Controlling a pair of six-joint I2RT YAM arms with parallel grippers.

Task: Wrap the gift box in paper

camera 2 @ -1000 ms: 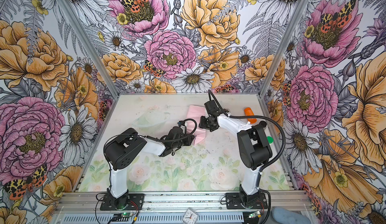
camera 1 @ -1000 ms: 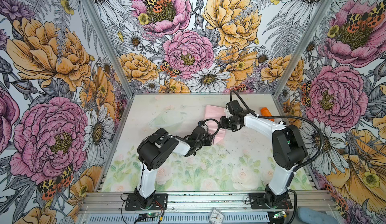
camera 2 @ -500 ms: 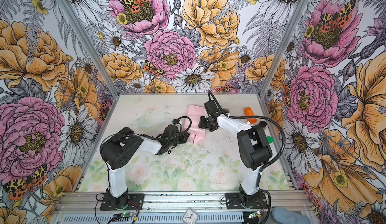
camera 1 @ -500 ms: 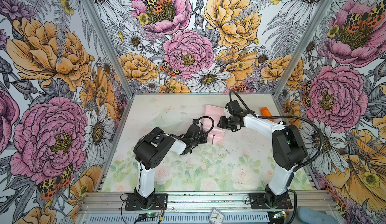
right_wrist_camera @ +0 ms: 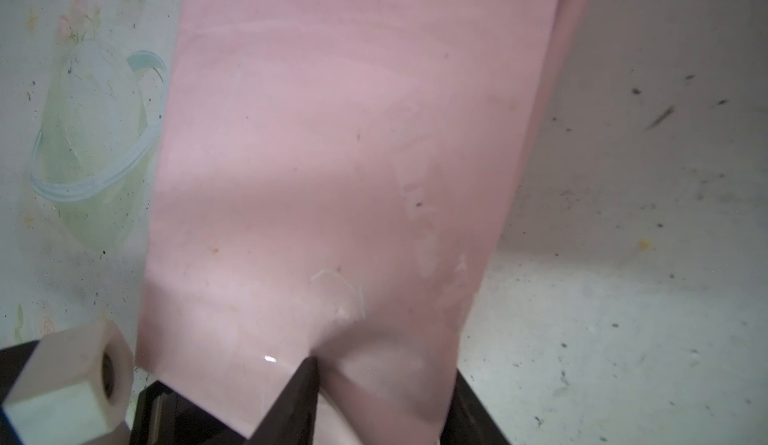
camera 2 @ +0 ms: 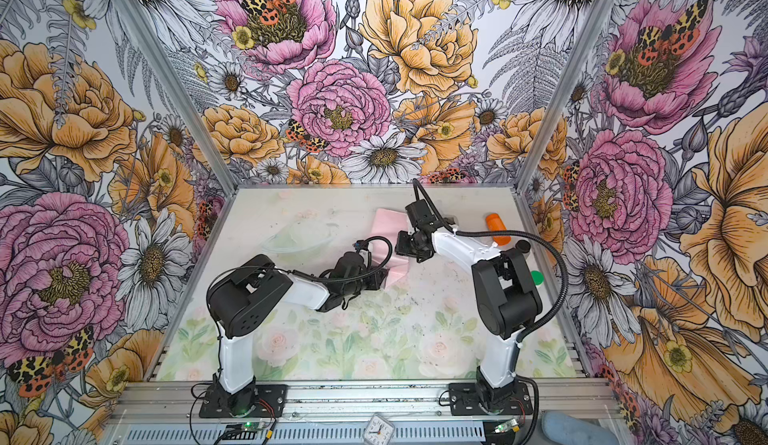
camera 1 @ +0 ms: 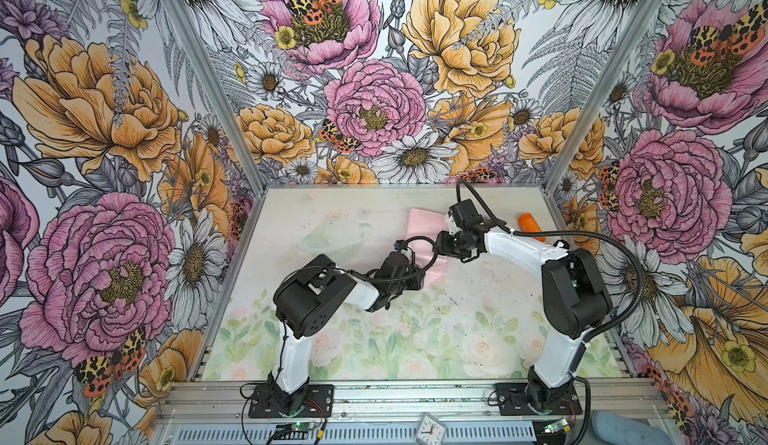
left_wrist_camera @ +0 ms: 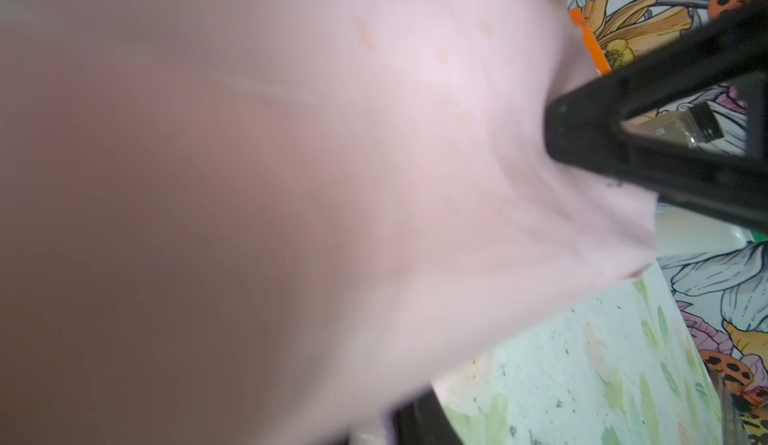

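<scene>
The paper (camera 1: 420, 227) is shown in pale pink, the table (camera 1: 457, 322) is printed with faded green-and-pink blossoms, the walls (camera 1: 104, 131) are covered in bold florals — pink, orange, white — and a cylinder (camera 1: 530, 226) is coloured orange.

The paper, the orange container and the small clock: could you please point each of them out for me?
the paper (right_wrist_camera: 332, 152): right wrist view, middle of its pink face.
the orange container (camera 2: 494, 223): a top view, its exposed upper side.
the small clock (camera 2: 379, 429): a top view, its dial.

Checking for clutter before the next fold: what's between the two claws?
Only the paper, spanning from left claw to right claw; both top views show it.
</scene>
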